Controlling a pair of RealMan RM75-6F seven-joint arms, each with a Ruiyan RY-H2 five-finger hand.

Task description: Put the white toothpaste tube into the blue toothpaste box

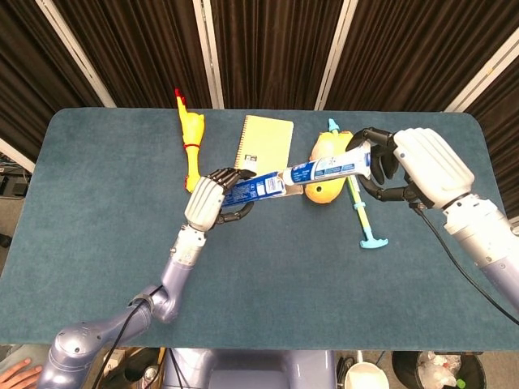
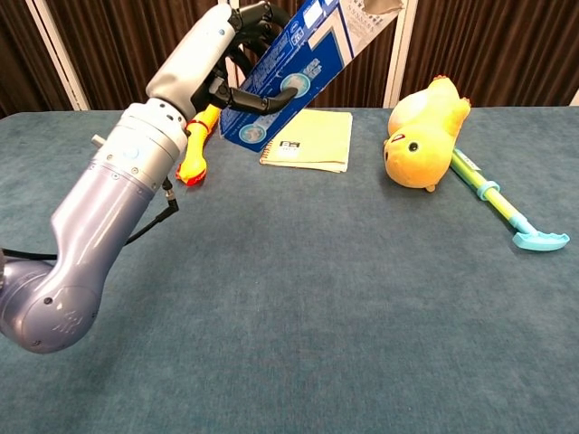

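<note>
Head view: the left robot hand (image 1: 207,200) grips the blue toothpaste box (image 1: 251,187) with fingers wrapped around its lower end, holding it clear of the surface (image 1: 97,227). The box's open mouth faces toward the robot's right side. The right robot hand (image 1: 418,162) grips the white toothpaste tube (image 1: 328,168) by its far end, fingers closed round it. Tube and box lie nearly on one line, long axes roughly matched, and the tube's leading end meets the box mouth; whether it has entered the opening cannot be told from this view. Judgement: the coming move turns on keeping these two axes aligned while the right robot hand pushes the tube along toward the left. Both items hang above a yellow notebook (image 1: 268,142) and a yellow plush duck (image 1: 324,188). Chest view: the left robot hand (image 2: 244,41) holds the box (image 2: 294,77) tilted upward, its open flap at the top edge of the frame. The right robot hand and tube are outside this view.
</note>
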